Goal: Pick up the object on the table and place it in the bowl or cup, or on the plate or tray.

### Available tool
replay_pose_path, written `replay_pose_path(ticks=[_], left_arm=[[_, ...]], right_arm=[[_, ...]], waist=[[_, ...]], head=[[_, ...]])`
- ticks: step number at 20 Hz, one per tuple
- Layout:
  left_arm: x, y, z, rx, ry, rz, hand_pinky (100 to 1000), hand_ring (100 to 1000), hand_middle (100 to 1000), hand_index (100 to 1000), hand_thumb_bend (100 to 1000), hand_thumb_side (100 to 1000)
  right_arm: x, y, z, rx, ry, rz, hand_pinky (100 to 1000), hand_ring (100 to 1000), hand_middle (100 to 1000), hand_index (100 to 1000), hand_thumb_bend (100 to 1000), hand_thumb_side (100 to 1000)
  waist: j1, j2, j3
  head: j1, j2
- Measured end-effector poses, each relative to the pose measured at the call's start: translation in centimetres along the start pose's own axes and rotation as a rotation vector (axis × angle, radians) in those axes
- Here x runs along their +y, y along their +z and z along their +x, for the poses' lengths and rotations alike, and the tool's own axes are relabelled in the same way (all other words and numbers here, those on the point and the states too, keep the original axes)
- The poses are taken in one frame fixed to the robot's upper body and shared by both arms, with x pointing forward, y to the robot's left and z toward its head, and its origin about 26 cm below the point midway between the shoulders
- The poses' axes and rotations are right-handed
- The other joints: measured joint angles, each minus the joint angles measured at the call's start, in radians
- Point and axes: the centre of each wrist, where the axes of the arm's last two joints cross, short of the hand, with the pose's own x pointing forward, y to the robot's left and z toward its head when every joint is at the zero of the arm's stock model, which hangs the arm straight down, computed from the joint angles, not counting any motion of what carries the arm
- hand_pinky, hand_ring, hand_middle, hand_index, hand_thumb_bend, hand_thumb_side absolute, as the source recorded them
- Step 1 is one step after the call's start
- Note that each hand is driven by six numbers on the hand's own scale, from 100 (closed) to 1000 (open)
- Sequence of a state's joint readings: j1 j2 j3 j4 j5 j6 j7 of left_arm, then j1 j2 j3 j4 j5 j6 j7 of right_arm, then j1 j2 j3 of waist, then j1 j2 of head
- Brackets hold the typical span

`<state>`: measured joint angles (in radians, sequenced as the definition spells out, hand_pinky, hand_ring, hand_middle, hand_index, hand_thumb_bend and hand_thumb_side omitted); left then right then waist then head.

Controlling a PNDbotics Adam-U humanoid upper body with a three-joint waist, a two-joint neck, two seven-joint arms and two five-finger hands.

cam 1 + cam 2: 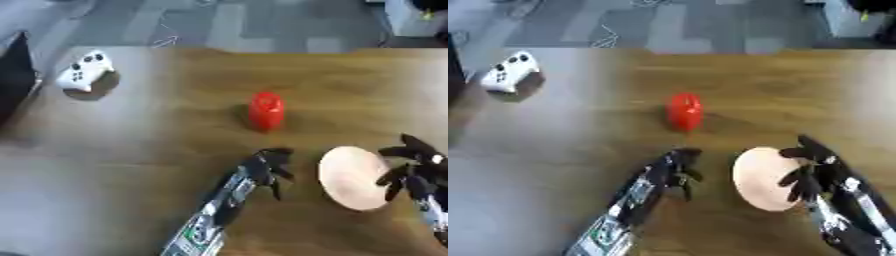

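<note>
A red object [266, 111] stands on the wooden table [175, 130], near the middle, with nothing touching it. Its shape is rounded and somewhat upright; what it is cannot be made out.

Nearer the robot and to the right lies a pale, peach-coloured plate [350, 177], seen as a tilted oval. It is apart from the red object, which sits beyond it and to its left.

The left hand [269, 167] comes in from the lower edge on a black and silver arm and sits just left of the plate, short of the red object. Its fingers are bent downward toward the table and hold nothing. They do not touch the wood.

The right hand [808, 170] is at the plate's right rim. Its fingers are spread and partly curled over the rim, overlapping the plate's edge; it cannot be told whether they actually grip the plate or only hover over it.

At the far left of the table a white game controller [85, 71] rests on a small dark round base, well apart from everything else.
</note>
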<state>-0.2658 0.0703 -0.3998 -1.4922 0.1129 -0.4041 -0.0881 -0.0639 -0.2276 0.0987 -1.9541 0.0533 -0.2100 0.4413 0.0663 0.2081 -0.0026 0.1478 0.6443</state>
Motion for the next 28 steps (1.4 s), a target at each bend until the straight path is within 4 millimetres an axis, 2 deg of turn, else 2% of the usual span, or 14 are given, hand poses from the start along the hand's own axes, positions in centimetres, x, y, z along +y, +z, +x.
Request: replay_pose_path(ticks=[1, 2, 4, 7, 11, 19, 22, 24, 28], left_arm=[[0.0, 0.0, 0.0, 0.001, 0.0, 0.0, 383, 674, 833, 789, 282, 977], [0.0, 0.0, 0.0, 0.001, 0.0, 0.0, 383, 674, 833, 789, 282, 976], [0.0, 0.0, 0.0, 0.001, 0.0, 0.0, 383, 675, 833, 789, 281, 974], [0.0, 0.0, 0.0, 0.001, 0.0, 0.0, 383, 675, 833, 790, 283, 976], [0.0, 0.0, 0.0, 0.001, 0.0, 0.0, 384, 677, 834, 792, 282, 976], [0.0, 0.0, 0.0, 0.002, -0.002, -0.001, 391, 683, 838, 800, 279, 978], [0.2, 0.0, 0.0, 0.003, -0.013, -0.001, 421, 717, 853, 852, 238, 974], [1.1, -0.5, 0.2, 0.005, -0.059, 0.003, 421, 719, 848, 874, 206, 937], [4.9, -2.9, 2.0, -0.033, -0.234, 0.051, 425, 730, 851, 922, 154, 853]], right_arm=[[0.0, 0.0, 0.0, -0.003, -0.001, -0.006, 406, 564, 765, 1000, 100, 763], [-0.1, 0.0, 0.0, -0.007, -0.003, -0.013, 402, 559, 758, 1000, 100, 838], [-0.1, 0.1, 0.0, -0.016, -0.008, -0.026, 392, 553, 736, 1000, 100, 902], [-0.1, 0.0, 0.0, -0.031, -0.013, -0.045, 403, 543, 698, 1000, 100, 984], [-0.1, 0.1, 0.0, -0.043, -0.003, -0.045, 483, 576, 632, 1000, 100, 971], [-0.1, 0.0, -0.1, -0.054, 0.005, -0.017, 477, 613, 655, 1000, 100, 928], [0.0, 0.0, -0.1, -0.056, 0.001, -0.007, 483, 620, 660, 1000, 100, 915], [0.0, 0.0, -0.1, -0.055, -0.002, -0.004, 485, 616, 659, 1000, 100, 919], [0.0, 0.1, -0.2, -0.048, -0.006, 0.0, 483, 607, 657, 1000, 100, 920]], waist=[[0.0, 0.0, 0.001], [0.0, 0.001, 0.002], [-0.001, 0.001, 0.003], [-0.003, 0.001, 0.004], [-0.003, 0.001, 0.01], [-0.003, 0.001, 0.011], [-0.004, 0.0, 0.011], [-0.004, -0.001, 0.011], [0.005, -0.009, 0.015]], head=[[0.008, -0.014], [0.019, -0.036], [0.038, -0.078], [0.046, -0.102], [0.046, -0.102], [0.046, -0.101], [0.046, -0.101], [0.046, -0.1], [0.045, -0.099]])
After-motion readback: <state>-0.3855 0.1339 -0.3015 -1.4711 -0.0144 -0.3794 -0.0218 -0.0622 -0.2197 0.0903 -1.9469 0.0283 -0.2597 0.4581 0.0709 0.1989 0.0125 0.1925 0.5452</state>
